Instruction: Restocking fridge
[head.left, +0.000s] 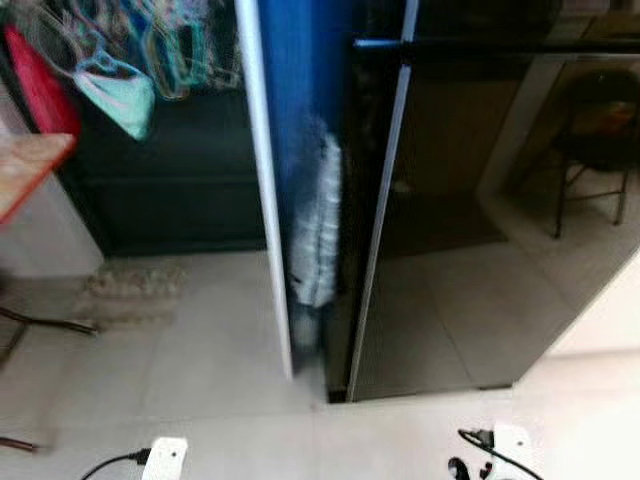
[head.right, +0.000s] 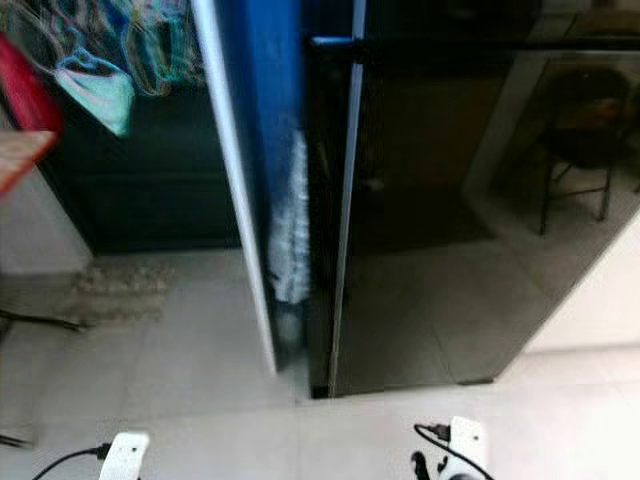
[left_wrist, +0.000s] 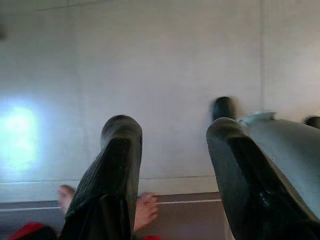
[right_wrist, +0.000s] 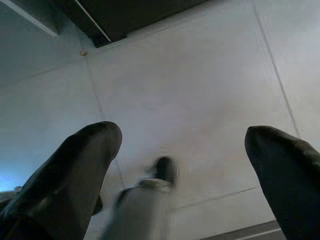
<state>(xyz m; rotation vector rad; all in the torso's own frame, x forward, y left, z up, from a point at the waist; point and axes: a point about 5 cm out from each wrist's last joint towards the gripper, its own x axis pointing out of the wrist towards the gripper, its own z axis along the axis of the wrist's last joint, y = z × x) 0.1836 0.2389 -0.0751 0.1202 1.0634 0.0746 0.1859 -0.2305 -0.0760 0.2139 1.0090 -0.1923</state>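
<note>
A tall black fridge (head.left: 460, 230) stands straight ahead with its glossy door shut; a silver strip (head.left: 385, 200) runs down the door's left edge. Both my arms hang low at my sides, their wrists at the bottom of the eye views (head.left: 165, 458) (head.left: 510, 440). In the left wrist view my left gripper (left_wrist: 172, 127) is open over pale floor tiles with nothing between its fingers. My right gripper (right_wrist: 182, 132) is open wide above the floor, with the fridge's dark base (right_wrist: 125, 20) beyond it.
A blue panel (head.left: 295, 120) with a white edge stands left of the fridge, a white crinkled bundle (head.left: 318, 225) in the gap. Hangers and a teal garment (head.left: 118, 92) hang upper left. A wooden table corner (head.left: 30, 165), a patterned floor mat, a person's bare foot (left_wrist: 145, 210).
</note>
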